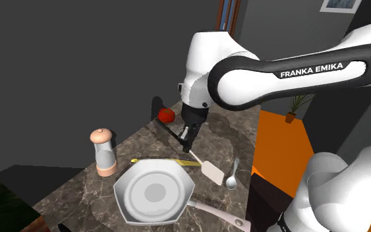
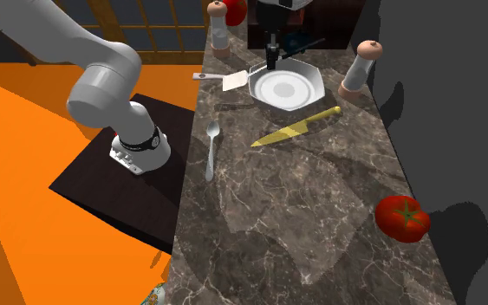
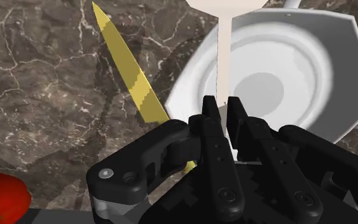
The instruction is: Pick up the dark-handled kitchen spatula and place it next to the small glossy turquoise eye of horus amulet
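One spatula, with a pale blade, a pale shaft and a dark handle, is clamped between the fingers of my gripper. In the wrist view the shaft runs straight out from between the two pads toward the blade. The blade hangs low beside the pan, close to the spoon. I cannot tell whether it is clear of the stone.

Task status: the grasp is made, by my judgement; the carry and the set-down are outstanding. I cannot pick out the amulet with any certainty, so the destination must be found before I travel.

Other items on the surface:
- One yellow knife, flat, just beyond the pan's far rim.
- One shaker, upright, to the shoulder view's left of the pan.
- One red tomato, farther along, past my gripper.

Surface: a long counter of dark marbled stone.

Room: dark grey wall, orange floor, and one potted plant well off — a framed picture hangs high above it.
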Motion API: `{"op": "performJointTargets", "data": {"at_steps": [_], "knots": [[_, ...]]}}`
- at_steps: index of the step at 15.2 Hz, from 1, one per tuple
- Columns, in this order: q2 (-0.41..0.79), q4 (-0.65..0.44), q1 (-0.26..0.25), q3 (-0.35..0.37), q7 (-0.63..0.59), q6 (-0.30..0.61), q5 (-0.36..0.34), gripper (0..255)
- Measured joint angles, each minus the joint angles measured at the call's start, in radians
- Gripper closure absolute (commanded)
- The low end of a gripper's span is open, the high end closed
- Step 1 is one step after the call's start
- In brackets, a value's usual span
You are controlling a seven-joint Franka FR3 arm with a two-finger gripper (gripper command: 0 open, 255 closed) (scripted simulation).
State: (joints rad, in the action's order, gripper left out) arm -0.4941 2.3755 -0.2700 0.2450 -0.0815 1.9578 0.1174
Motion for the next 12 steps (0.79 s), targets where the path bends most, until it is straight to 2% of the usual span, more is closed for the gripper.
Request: {"op": "performJointTargets", "data": {"at_steps": [12], "knots": [[0.026, -0.069, -0.105, 0.234, -0.301, -0.017, 0.077, 255]]}}
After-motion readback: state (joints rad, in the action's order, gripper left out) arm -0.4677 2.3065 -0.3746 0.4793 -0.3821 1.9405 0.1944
